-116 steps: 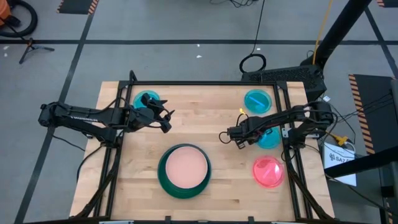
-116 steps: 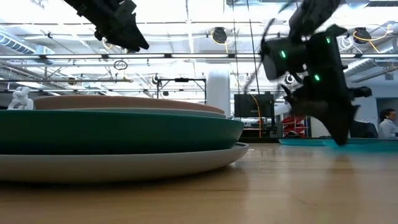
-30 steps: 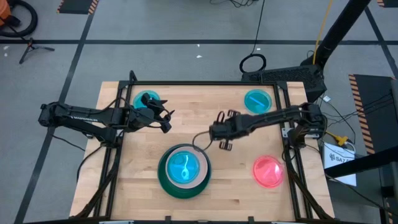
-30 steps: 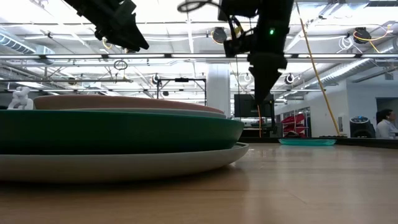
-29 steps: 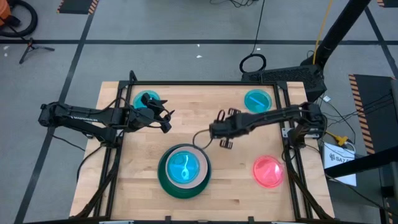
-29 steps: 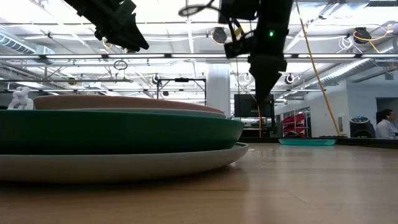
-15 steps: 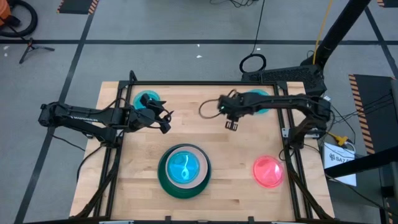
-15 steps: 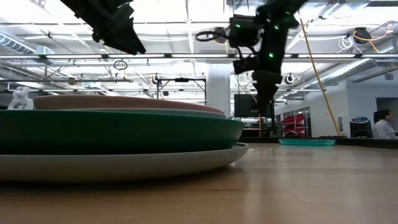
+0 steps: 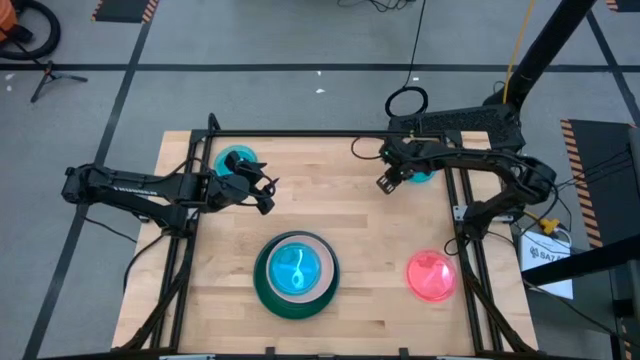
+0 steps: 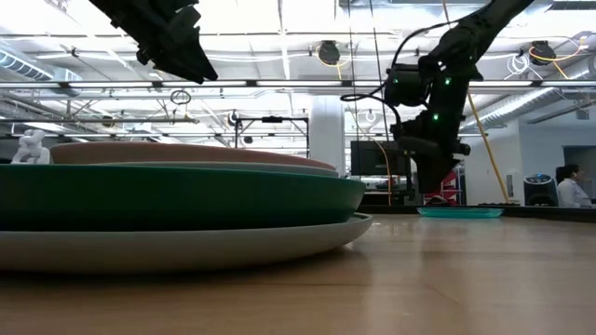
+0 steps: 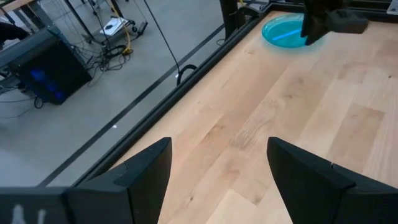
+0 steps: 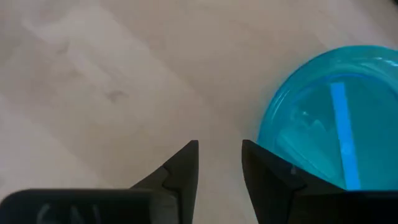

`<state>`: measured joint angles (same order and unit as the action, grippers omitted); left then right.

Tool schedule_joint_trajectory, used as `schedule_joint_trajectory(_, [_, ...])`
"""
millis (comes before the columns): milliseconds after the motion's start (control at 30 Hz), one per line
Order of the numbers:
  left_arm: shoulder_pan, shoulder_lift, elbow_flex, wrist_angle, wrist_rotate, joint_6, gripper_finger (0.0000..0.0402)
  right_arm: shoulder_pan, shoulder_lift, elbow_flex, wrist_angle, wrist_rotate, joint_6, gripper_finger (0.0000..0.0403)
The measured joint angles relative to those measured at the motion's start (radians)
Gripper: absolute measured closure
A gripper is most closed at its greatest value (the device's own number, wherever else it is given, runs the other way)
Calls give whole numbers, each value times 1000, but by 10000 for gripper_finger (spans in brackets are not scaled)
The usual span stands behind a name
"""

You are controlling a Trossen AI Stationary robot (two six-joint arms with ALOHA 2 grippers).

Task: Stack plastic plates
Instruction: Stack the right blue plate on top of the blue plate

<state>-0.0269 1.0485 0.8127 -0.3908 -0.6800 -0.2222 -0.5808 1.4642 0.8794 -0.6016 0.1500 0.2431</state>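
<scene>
Near the table's front a stack [image 9: 295, 272] is built up from a grey plate, a dark green one and a salmon-pink one, with a cyan plate [image 9: 296, 268] on top. A second cyan plate [image 9: 234, 160] lies at the far left and a third [image 12: 336, 137] at the far right. A pink-red plate [image 9: 432, 276] lies at the near right. My right gripper [image 12: 219, 152] hangs open just left of the far-right cyan plate's rim and above it, holding nothing. Open and unladen too, my left gripper [image 9: 270, 195] hovers beside the far-left cyan plate.
Bare wooden tabletop [image 9: 340, 210] lies between the stack and the far plates. Black frame rails [image 9: 450, 200] run along the table's sides. In the low view the stack [image 10: 168, 205] fills the left foreground, and a person [image 10: 570, 184] sits far off in the room.
My right gripper has swung from just beyond the stack toward the table's far right corner and now hangs by the far-right cyan plate. The stack, with the cyan plate on top, has stayed put.
</scene>
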Motion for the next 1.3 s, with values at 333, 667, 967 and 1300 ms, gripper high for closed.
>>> schedule_joint_trajectory(333, [0, 0, 0, 1, 0, 8, 135, -35, 16, -1, 33, 112, 26, 273])
schedule_joint_trajectory(667, [0, 0, 0, 0, 0, 10, 135, -35, 140, -1, 72, 183, 21, 273])
schedule_joint_trajectory(967, [0, 0, 0, 0, 0, 18, 135, -35, 194, -1, 118, 190, 15, 305])
schedule_joint_trajectory(1300, [0, 0, 0, 0, 0, 18, 135, -34, 198, 0, 120, 192, 32, 390])
